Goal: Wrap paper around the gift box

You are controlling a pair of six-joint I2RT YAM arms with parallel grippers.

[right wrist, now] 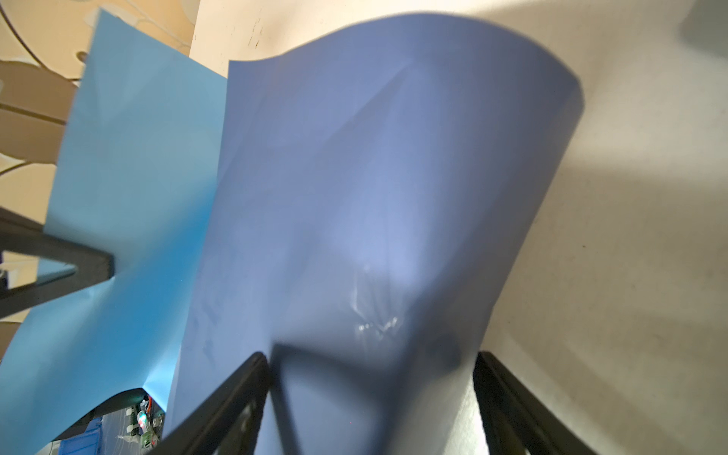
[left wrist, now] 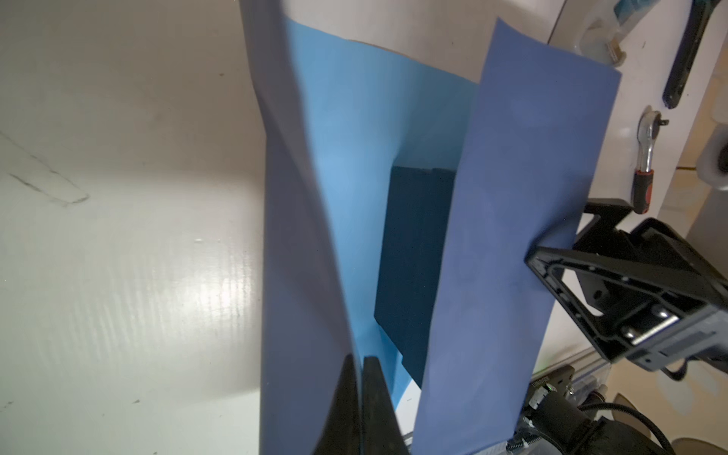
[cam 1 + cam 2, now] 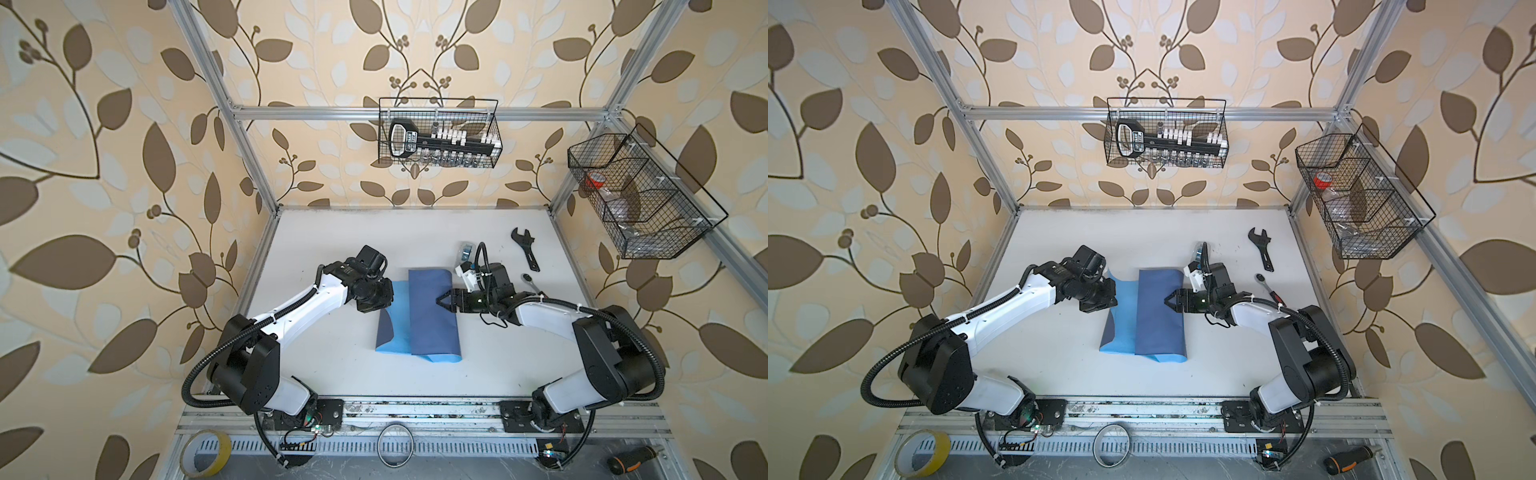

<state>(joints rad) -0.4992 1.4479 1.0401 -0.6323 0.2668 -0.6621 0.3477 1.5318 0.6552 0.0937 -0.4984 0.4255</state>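
The paper point(image 3: 432, 320) lies mid-table in both top views, its slate-blue flap point(image 3: 1158, 316) folded over from the right and the light blue face point(image 3: 397, 336) showing at left. The dark teal-blue gift box point(image 2: 413, 252) shows only in the left wrist view, between the two raised flaps. My left gripper point(image 2: 360, 398) is shut on the paper's left edge point(image 3: 386, 297) and holds it up. The right gripper point(image 3: 441, 302) stands open, its tips against the slate-blue flap point(image 1: 354, 220), which spans the gap between both fingers point(image 1: 236, 398).
A tape dispenser point(image 3: 466, 251), a black wrench point(image 3: 525, 249) and a ratchet point(image 3: 534, 284) lie behind the right arm. Wire baskets hang on the back rail point(image 3: 440, 133) and the right rail point(image 3: 640, 195). A yellow tape roll point(image 3: 206, 451) and a screwdriver point(image 3: 631, 457) sit at the front.
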